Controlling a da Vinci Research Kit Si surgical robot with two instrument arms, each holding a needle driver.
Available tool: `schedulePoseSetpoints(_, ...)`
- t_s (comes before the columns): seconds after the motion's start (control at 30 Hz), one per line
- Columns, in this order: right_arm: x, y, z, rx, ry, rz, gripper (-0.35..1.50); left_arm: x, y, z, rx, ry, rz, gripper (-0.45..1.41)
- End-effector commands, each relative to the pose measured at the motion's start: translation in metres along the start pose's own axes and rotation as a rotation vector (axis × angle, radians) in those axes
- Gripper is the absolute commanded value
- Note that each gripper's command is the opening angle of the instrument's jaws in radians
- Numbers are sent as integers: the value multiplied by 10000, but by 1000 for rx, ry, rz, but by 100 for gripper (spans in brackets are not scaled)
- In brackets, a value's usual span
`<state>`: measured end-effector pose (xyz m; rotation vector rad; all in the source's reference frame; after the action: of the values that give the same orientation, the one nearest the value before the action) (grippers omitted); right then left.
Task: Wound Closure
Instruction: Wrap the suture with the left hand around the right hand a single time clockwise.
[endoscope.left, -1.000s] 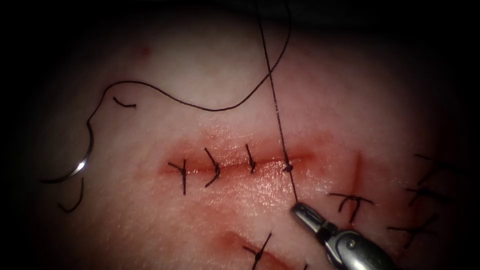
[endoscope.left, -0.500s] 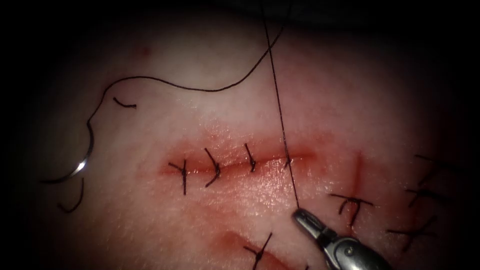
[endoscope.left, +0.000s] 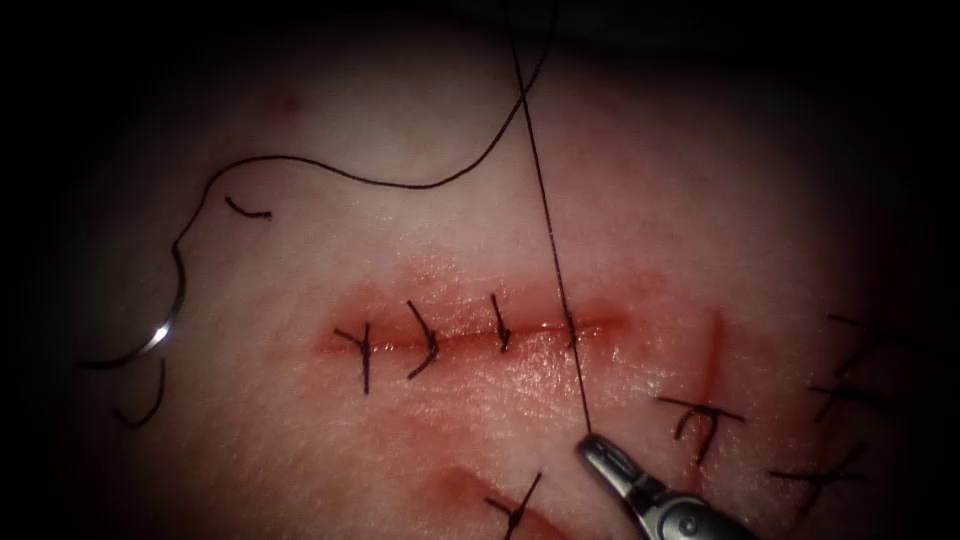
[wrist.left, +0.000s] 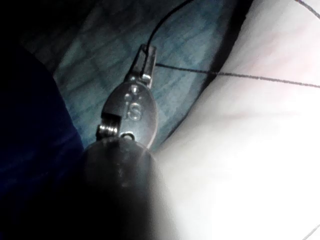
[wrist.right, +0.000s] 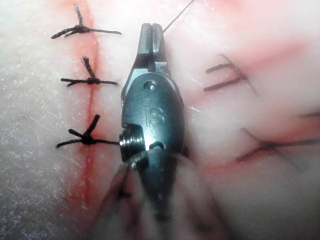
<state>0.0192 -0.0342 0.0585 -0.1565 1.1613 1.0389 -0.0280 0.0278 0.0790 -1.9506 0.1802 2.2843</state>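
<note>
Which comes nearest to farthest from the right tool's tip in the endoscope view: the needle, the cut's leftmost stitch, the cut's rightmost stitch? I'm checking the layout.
From the right tool:
1. Rightmost stitch, just above the tip.
2. Leftmost stitch, at the cut's left end.
3. Needle, lying free on the tissue, far left.

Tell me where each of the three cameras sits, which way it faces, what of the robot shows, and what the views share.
Endoscope view: above and in front of the tissue, facing the cut; the right tool holds the thread below the cut; the needle lies free on the tissue, left of the cut.
Left wrist view: looks along its shaft at the left tool, shut on thread.
Right wrist view: looks along its shaft at the right tool over stitched tissue.
Shared: the taut thread.
</note>
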Motion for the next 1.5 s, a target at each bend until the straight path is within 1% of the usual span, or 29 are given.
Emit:
schedulePoseSetpoints(0.03, -5, -5, 6, 0, 5, 4, 94, 4, -2, 4, -41, 40, -18, -45)
schedulePoseSetpoints(0.07, -5, -5, 5, 6, 14, -1, 104, 9, 5, 2, -75, 70, -41, -45)
schedulePoseSetpoints(0.1, -4, -4, 5, 22, 27, 29, 116, 16, 16, -1, -128, 116, -82, -45)
schedulePoseSetpoints(0.17, -2, -3, 4, 38, 44, 49, 128, 30, 35, -5, -222, 190, -127, -45)
schedulePoseSetpoints(0.2, -1, -1, 3, 50, 48, 62, 131, 39, 49, -7, -282, 231, -142, -45)
schedulePoseSetpoints(0.27, 3, 2, 2, 66, 49, 78, 136, 54, 70, -11, -366, 279, -159, -45)
schedulePoseSetpoints(0.3, 7, 5, 1, 84, 47, 80, 138, 65, 85, -13, -422, 312, -166, -45)
schedulePoseSetpoints(0.4, 19, 17, -2, 116, 39, 93, 140, 90, 118, -18, -516, 369, -176, -45)
schedulePoseSetpoints(0.5, 36, 30, -3, 137, 28, 109, 140, 112, 145, -23, -573, 393, -174, -45)
schedulePoseSetpoints(0.53, 45, 37, -3, 151, 23, 118, 140, 121, 155, -25, -595, 399, -169, -45)
schedulePoseSetpoints(0.6, 60, 48, 0, 167, 14, 133, 136, 133, 169, -28, -594, 408, -172, -45)
schedulePoseSetpoints(0.67, 76, 59, 8, 171, 6, 122, 130, 145, 183, -31, -618, 400, -170, -45)
schedulePoseSetpoints(0.73, 90, 69, 20, 189, 3, 127, 121, 156, 195, -34, -614, 388, -167, -45)
schedulePoseSetpoints(0.8, 98, 77, 31, 205, -13, 114, 104, 163, 204, -34, -604, 372, -159, -45)
schedulePoseSetpoints(0.83, 100, 81, 39, 220, -30, 118, 71, 167, 210, -35, -603, 368, -154, -45)
schedulePoseSetpoints(0.87, 101, 84, 45, 237, -46, 119, 27, 170, 214, -35, -601, 363, -156, -45)
schedulePoseSetpoints(0.9, 100, 86, 51, 254, -68, 119, -21, 173, 218, -35, -598, 358, -153, -45)
schedulePoseSetpoints(0.93, 98, 89, 60, 267, -104, 117, -35, 175, 221, -35, -595, 352, -150, -45)
schedulePoseSetpoints(1.03, 91, 95, 83, 291, -173, 109, -35, 182, 233, -35, -596, 345, -149, -45)
schedulePoseSetpoints(1.1, 84, 98, 101, 316, -184, 69, -35, 187, 240, -34, -586, 350, -146, -45)
schedulePoseSetpoints(1.23, 78, 105, 131, 396, -161, 45, -35, 194, 256, -33, -571, 353, -155, -45)
schedulePoseSetpoints(1.27, 78, 108, 142, 432, -133, 47, -35, 196, 265, -33, -566, 356, -154, -45)
schedulePoseSetpoints(1.37, 78, 108, 158, 471, -69, 53, -35, 195, 275, -33, -559, 358, -158, -45)
schedulePoseSetpoints(1.5, 78, 104, 175, 531, -20, 149, -35, 192, 285, -32, -543, 366, -173, -45)
